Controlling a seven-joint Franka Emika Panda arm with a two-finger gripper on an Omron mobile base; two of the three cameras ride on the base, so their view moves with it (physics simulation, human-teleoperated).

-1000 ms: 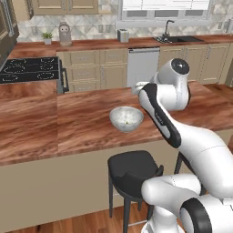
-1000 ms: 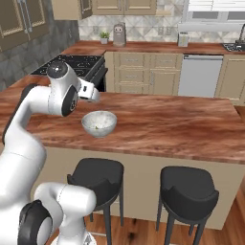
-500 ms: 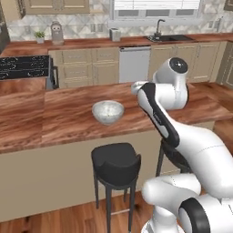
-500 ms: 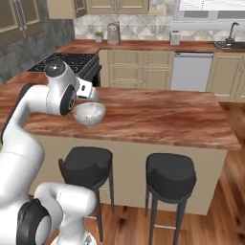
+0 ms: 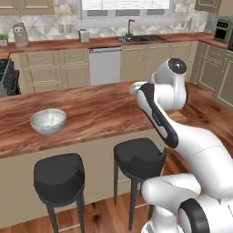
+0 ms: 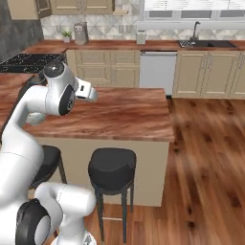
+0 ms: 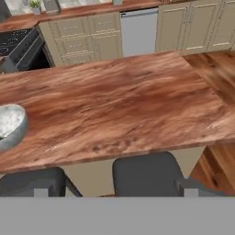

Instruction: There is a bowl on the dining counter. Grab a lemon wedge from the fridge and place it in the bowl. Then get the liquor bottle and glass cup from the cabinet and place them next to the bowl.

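Note:
The speckled grey-white bowl point(image 5: 48, 122) stands on the reddish-brown dining counter point(image 5: 102, 111), far to the left of my arm. The hand view catches the bowl point(image 7: 9, 126) at its left edge, with the dining counter point(image 7: 128, 101) spread out below. My gripper point(image 7: 115, 193) is open with nothing between its fingers, held above the counter's near edge, well right of the bowl. From the right base view my hand point(image 6: 87, 91) hovers over the counter point(image 6: 124, 115). The fridge, lemon wedge, liquor bottle and glass cup are out of view.
Two black stools point(image 5: 59, 175) point(image 5: 139, 154) stand against the island's near side. Behind it runs a wall counter with a sink point(image 5: 136, 38), a dishwasher point(image 5: 104, 66) and a stove point(image 6: 28, 60). Open wood floor point(image 6: 206, 158) lies right of the island.
The whole picture has shifted: the base has driven right along the island, so the bowl now sits further left in view. The arm's pose and the open gripper look the same.

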